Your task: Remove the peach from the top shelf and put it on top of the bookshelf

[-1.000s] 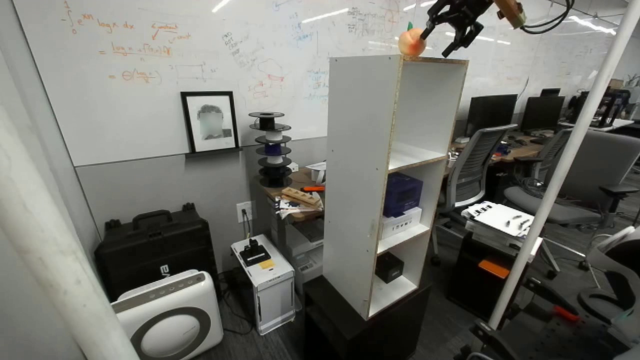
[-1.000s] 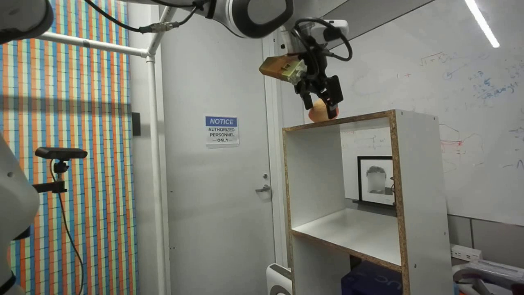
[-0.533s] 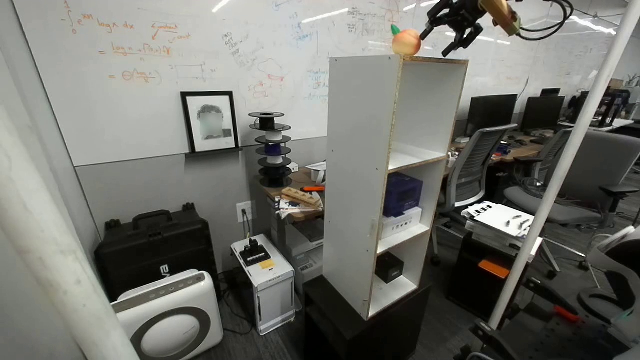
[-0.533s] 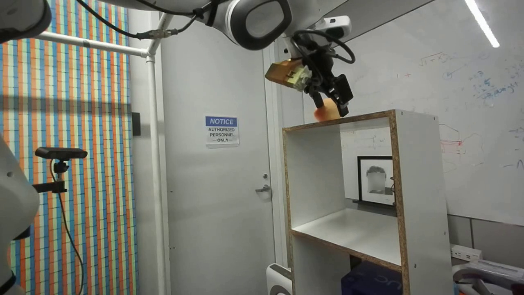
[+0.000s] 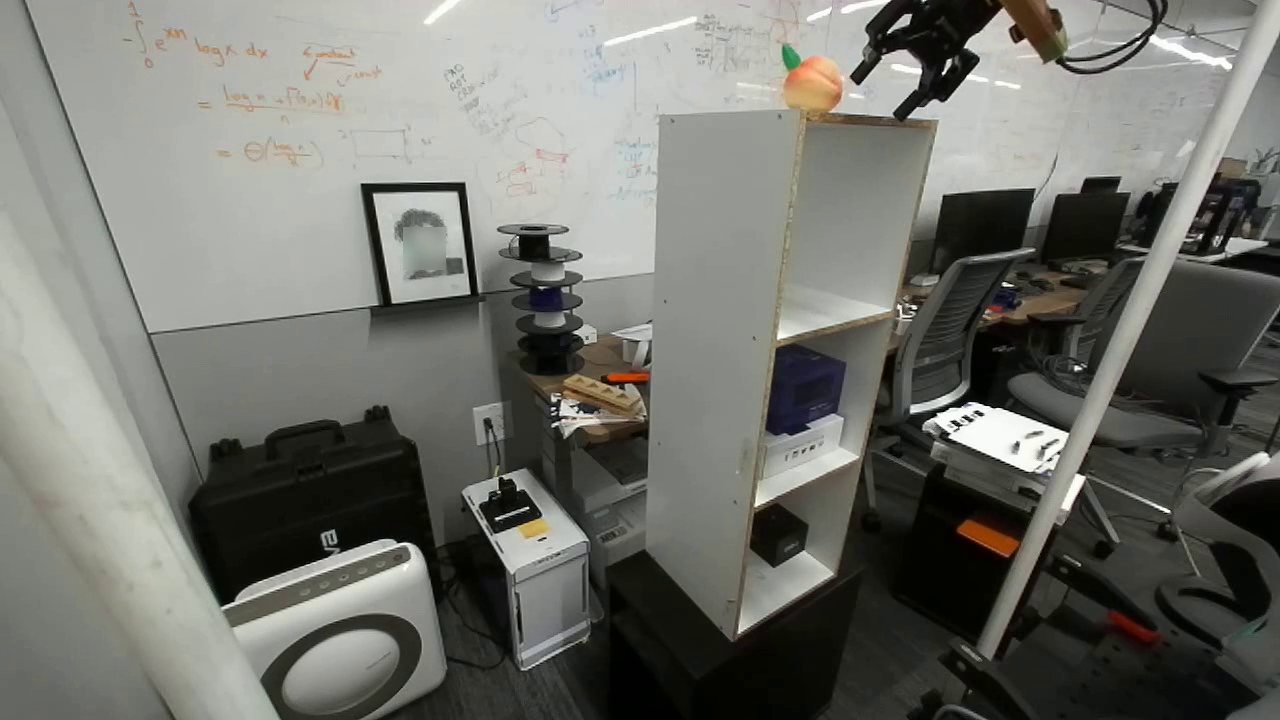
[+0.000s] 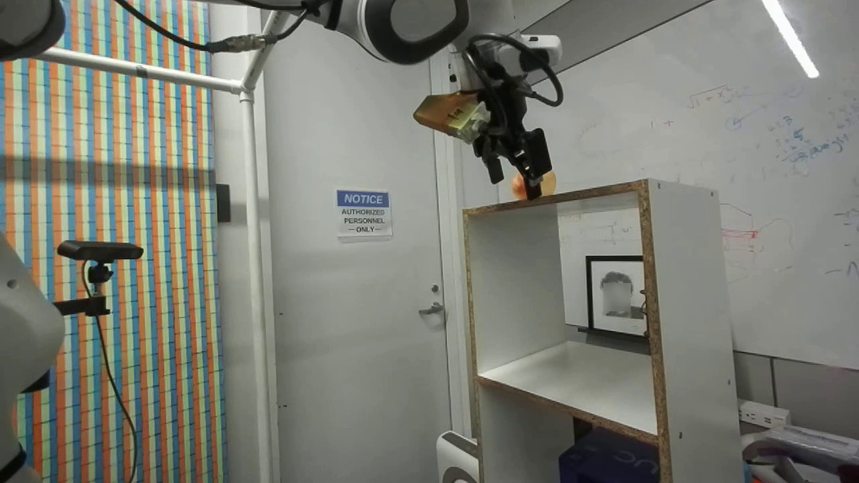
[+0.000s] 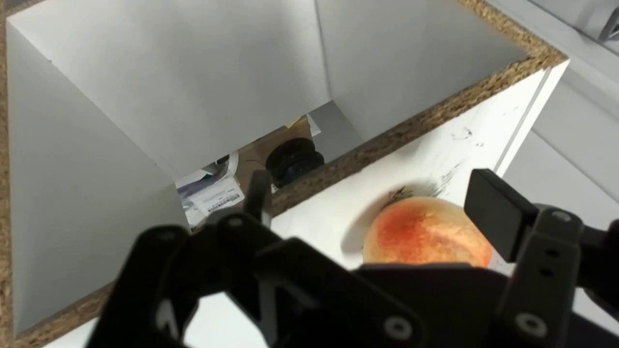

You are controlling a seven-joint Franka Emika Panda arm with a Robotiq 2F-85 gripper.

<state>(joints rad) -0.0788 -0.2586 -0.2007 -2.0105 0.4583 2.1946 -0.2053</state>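
A whiteboard (image 5: 420, 140) rises behind the bookshelf (image 5: 722, 300), whose top (image 7: 309, 229) bears the peach (image 5: 813, 85) near its front edge (image 7: 387, 145); the end effector (image 5: 882, 94), fingers (image 7: 498, 212) spread wide, hangs tilted downward beside the peach, a slim gap between.

Clear air separates the spread pincer (image 5: 882, 94) from the peach (image 5: 814, 85), which takes up room on top of the bookshelf (image 5: 720, 330), bare white surface showing between it and the front edge (image 7: 420, 126). The top shelf (image 5: 855, 200) faces forward with free room to reach in. Below, a dark blue box (image 5: 805, 390) on a white box (image 5: 805, 447) blocks part of the middle compartment (image 5: 800, 475), and a black box (image 5: 780, 535) stands in the bottom compartment (image 5: 785, 587).
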